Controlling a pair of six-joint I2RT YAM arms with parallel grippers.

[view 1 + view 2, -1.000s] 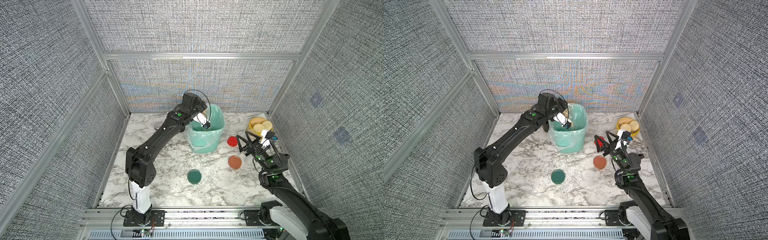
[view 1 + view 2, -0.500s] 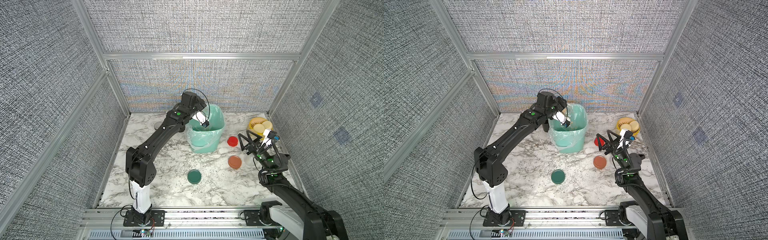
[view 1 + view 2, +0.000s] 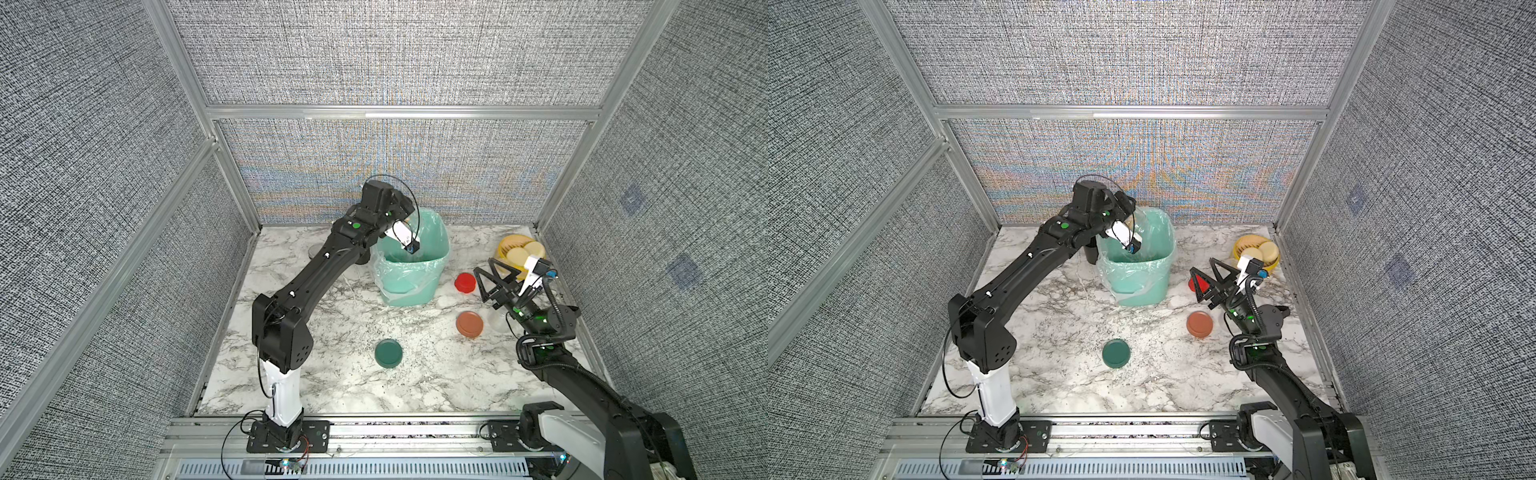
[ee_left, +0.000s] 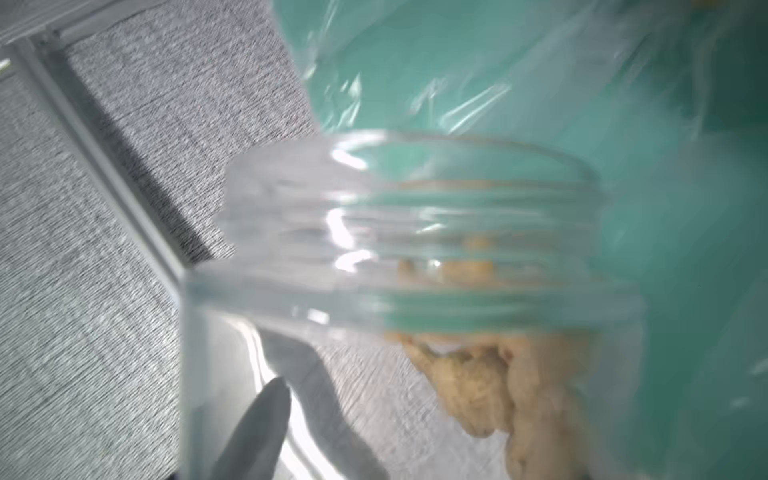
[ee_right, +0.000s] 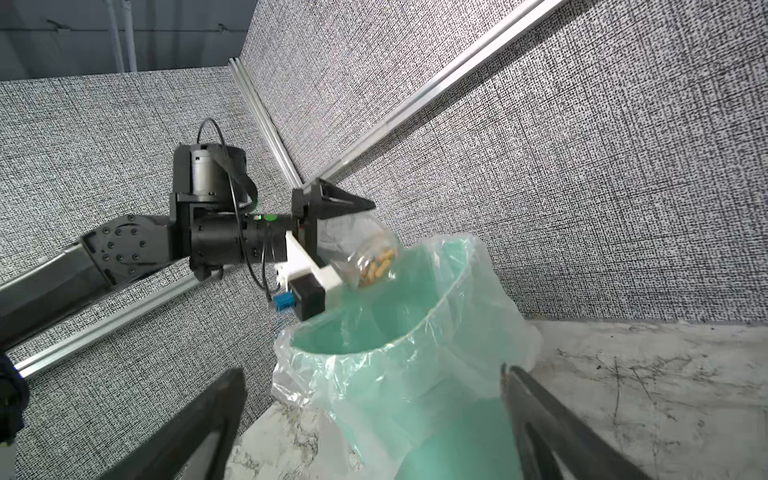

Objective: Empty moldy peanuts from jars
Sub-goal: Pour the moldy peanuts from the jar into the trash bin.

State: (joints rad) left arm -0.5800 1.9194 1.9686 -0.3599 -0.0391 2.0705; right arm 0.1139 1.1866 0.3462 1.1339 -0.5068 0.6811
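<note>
One jar point(image 4: 415, 232) of peanuts point(image 4: 490, 386) — tilted over the green bin point(image 3: 411, 286) — sits pinched in the left hand point(image 5: 353, 237).

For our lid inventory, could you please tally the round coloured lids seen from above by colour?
Dark green lid: 1
Red lid: 1
Terracotta-orange lid: 1
Total: 3
</note>
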